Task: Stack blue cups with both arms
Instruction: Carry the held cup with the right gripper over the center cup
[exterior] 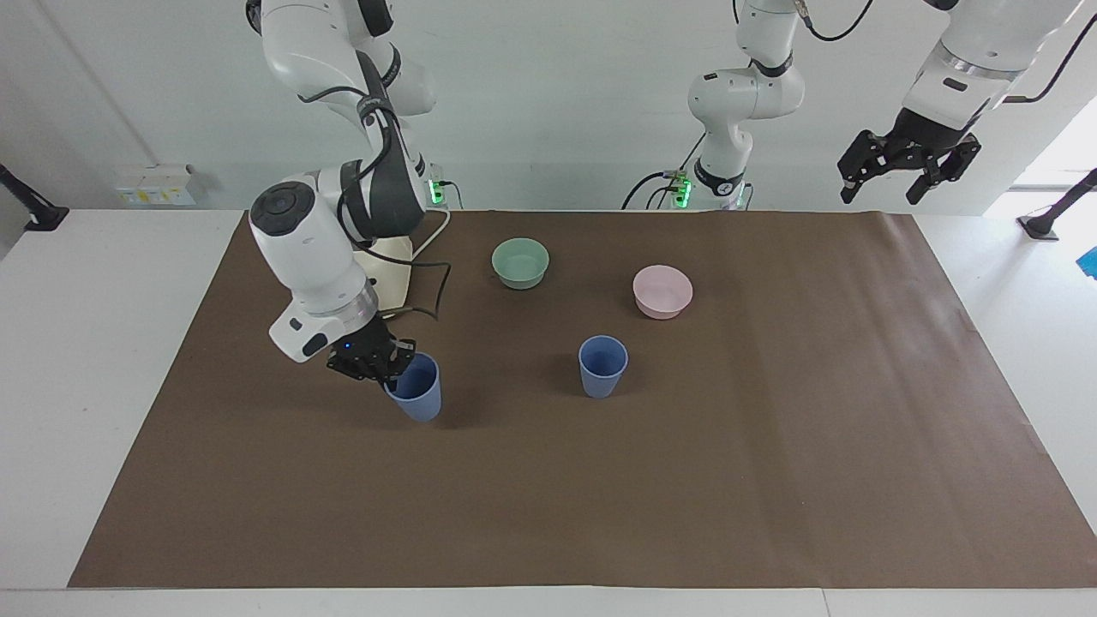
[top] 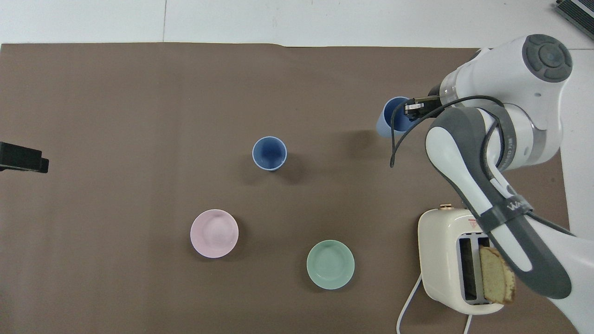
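Observation:
One blue cup [exterior: 602,366] stands upright on the brown mat, near the middle; it also shows in the overhead view [top: 269,153]. My right gripper [exterior: 392,363] is shut on the rim of the second blue cup [exterior: 420,398] and holds it slightly tilted just above the mat, toward the right arm's end. In the overhead view the right gripper [top: 412,109] sits at that cup's [top: 386,123] rim. My left gripper [exterior: 907,167] is open and empty, raised high over the mat's edge at the left arm's end. Only its tip [top: 21,157] shows in the overhead view.
A green bowl [exterior: 520,262] and a pink bowl [exterior: 662,291] sit nearer to the robots than the standing cup. A cream toaster [top: 445,260] with a bread slice [top: 496,276] in it stands by the right arm's base, partly hidden by the arm.

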